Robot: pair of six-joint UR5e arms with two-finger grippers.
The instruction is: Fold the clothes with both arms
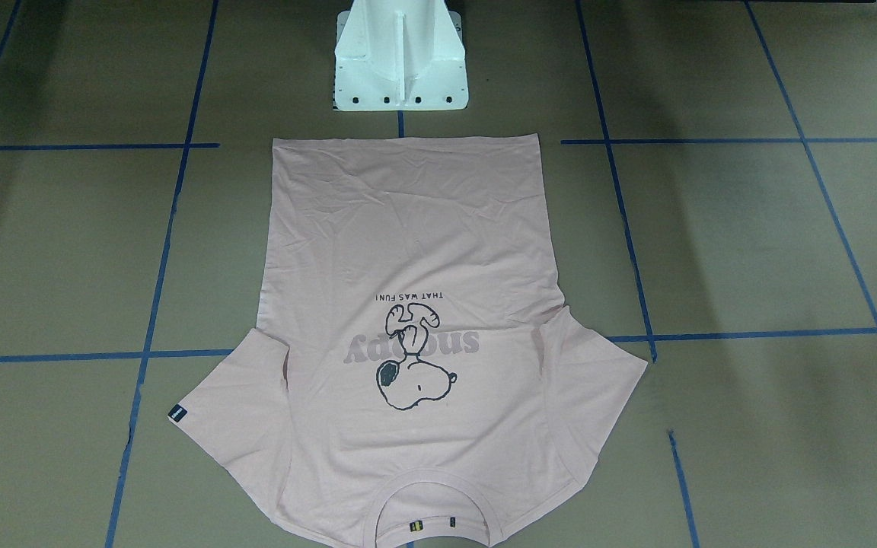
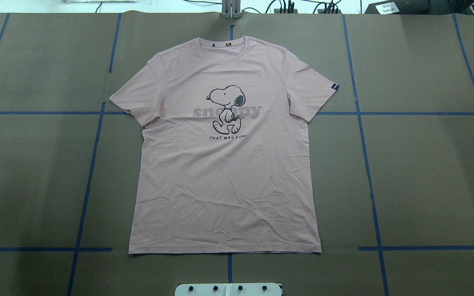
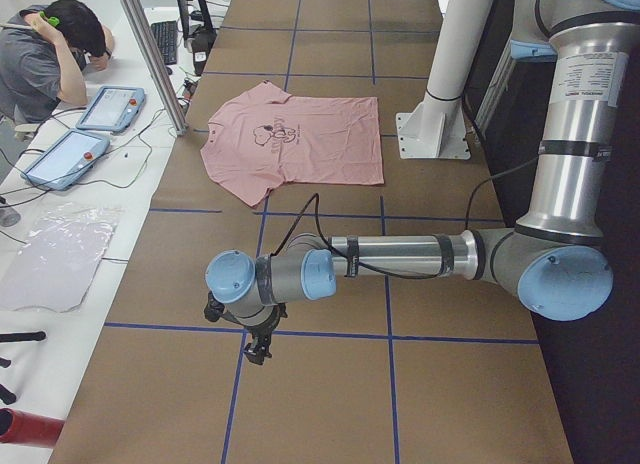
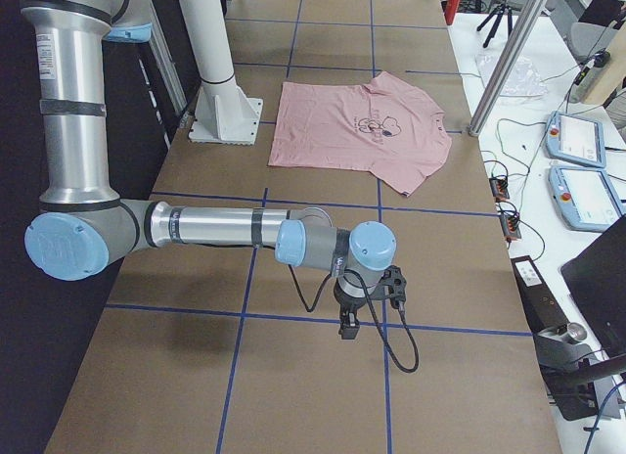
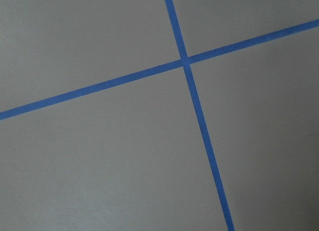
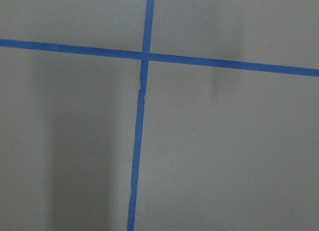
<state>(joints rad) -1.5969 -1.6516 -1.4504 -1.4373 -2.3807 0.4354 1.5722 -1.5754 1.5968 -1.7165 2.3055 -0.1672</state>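
Note:
The clothes are one pale pink T-shirt (image 2: pixel 224 176) lying flat and face up in the table's middle, with a Snoopy drawing (image 2: pixel 228 107) on the chest. Its collar (image 1: pixel 432 487) points away from the robot's base and its hem (image 1: pixel 408 144) lies near the base. The shirt (image 3: pixel 300 144) also shows in both side views (image 4: pixel 362 126). The left arm (image 3: pixel 400 256) reaches over bare table far from the shirt, and I cannot tell whether its gripper (image 3: pixel 257 352) is open or shut. The right arm (image 4: pixel 215 226) does the same at the opposite end, and its gripper (image 4: pixel 349 327) cannot be judged either. Both wrist views show only table.
The white pedestal (image 1: pixel 400 61) stands by the shirt's hem. Blue tape lines (image 5: pixel 187 61) cross the brown table (image 2: pixel 426 164). A person (image 3: pixel 45 54) sits at a side bench with teach pendants (image 3: pixel 105 109) and a plastic bag (image 3: pixel 50 254).

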